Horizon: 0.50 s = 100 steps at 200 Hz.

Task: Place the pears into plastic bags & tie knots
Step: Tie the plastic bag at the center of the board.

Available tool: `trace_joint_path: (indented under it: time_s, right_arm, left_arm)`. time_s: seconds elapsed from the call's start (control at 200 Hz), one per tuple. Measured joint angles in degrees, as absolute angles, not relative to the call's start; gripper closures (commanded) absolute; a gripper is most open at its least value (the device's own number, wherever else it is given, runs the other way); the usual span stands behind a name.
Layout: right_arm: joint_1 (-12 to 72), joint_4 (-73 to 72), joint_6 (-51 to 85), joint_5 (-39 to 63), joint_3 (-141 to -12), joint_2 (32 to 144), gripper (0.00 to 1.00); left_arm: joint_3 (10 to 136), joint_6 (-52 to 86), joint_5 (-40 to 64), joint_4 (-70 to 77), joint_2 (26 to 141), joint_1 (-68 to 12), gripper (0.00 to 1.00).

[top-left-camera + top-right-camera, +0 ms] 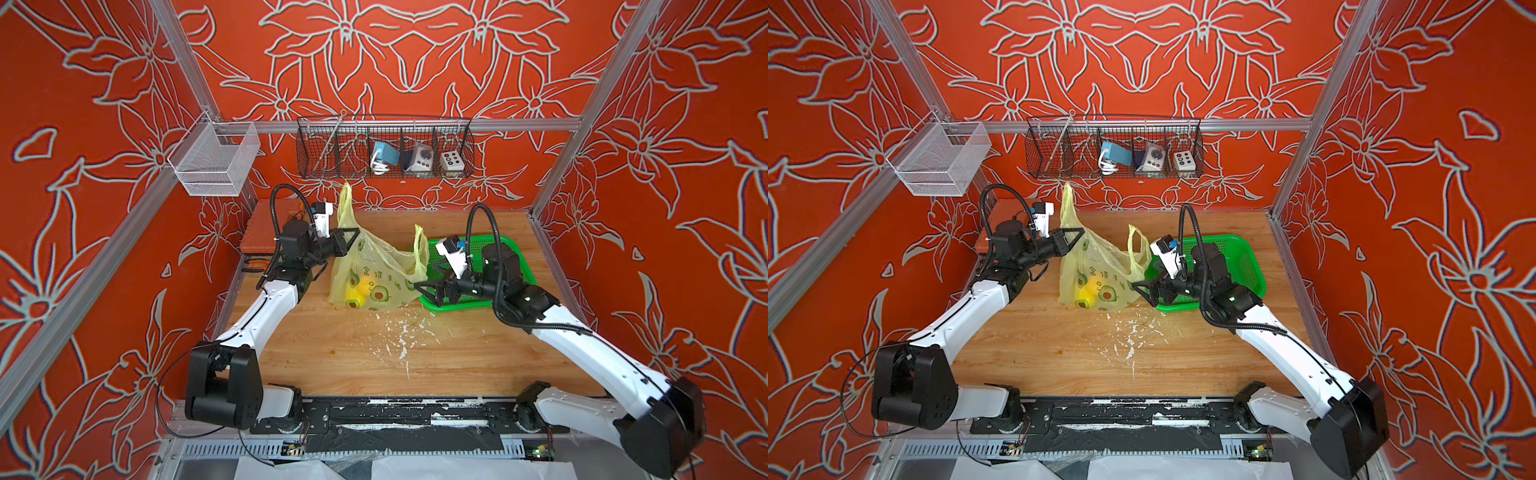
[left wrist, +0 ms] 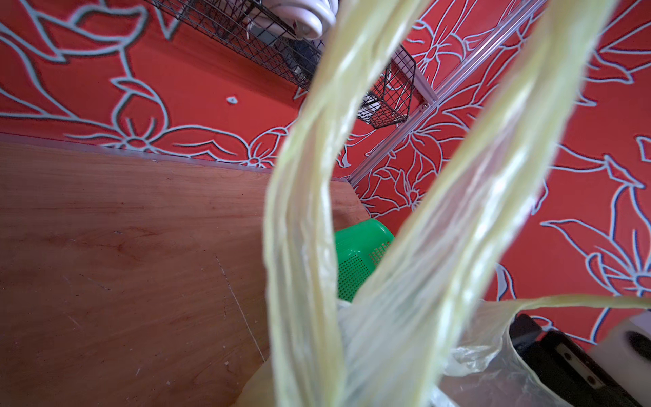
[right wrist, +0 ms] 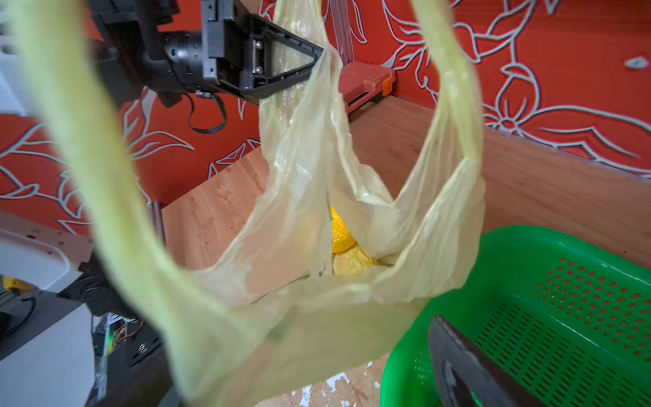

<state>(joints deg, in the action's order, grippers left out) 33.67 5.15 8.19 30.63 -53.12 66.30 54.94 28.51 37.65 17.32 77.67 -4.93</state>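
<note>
Left arm (image 1: 266, 307) reaches up from its base, elbow bent, wrist raised and pointing right. The left fingers (image 1: 351, 235) are clenched on the one bag (image 1: 382, 266), right at the foot of its left handle (image 1: 345, 203), holding that side high. Two pears (image 1: 358, 292) sit low inside the bag, on the bench (image 1: 332, 357), well below those fingers. Two handles, standing apart, untied: the right handle (image 1: 420, 245) stands free. Right arm (image 1: 582, 345) bends high over the one basket (image 1: 461, 304). The right fingers (image 1: 419, 285) are spread wide and empty, just beside the bag's right edge.
</note>
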Motion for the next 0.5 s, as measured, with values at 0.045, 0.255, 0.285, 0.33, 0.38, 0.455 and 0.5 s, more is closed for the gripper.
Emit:
trace_joint_path:
  time_s: [0.045, 0.255, 0.285, 0.33, 0.38, 0.455, 0.5]
  right_arm:
    - [33.6, 4.3, 7.9, 29.9, -53.6, 68.2, 0.02]
    - [31.7, 0.6, 6.7, 29.4, -58.7, 76.1, 0.02]
    - [31.3, 0.3, 6.5, 29.5, -59.1, 76.5, 0.02]
    - [30.7, -0.4, 6.5, 29.6, -59.4, 76.9, 0.02]
    - [30.1, -1.0, 6.5, 29.9, -59.5, 77.0, 0.02]
    - [29.1, -1.8, 6.5, 30.6, -59.8, 77.3, 0.02]
    - [28.6, -2.0, 6.5, 31.0, -60.3, 77.7, 0.02]
  left_arm:
    - [54.9, 28.5, 38.1, 17.2, 77.7, -4.9, 1.00]
    - [54.9, 28.3, 40.2, 17.2, 78.1, -4.9, 1.00]
    - [54.9, 28.3, 40.5, 17.2, 78.2, -4.9, 1.00]
    - [54.9, 28.2, 41.1, 17.2, 78.2, -4.9, 1.00]
    - [54.9, 28.2, 41.6, 17.2, 78.2, -4.9, 1.00]
    - [54.9, 28.2, 42.6, 17.3, 78.2, -4.9, 1.00]
    - [54.9, 28.2, 43.3, 17.6, 78.4, -4.9, 1.00]
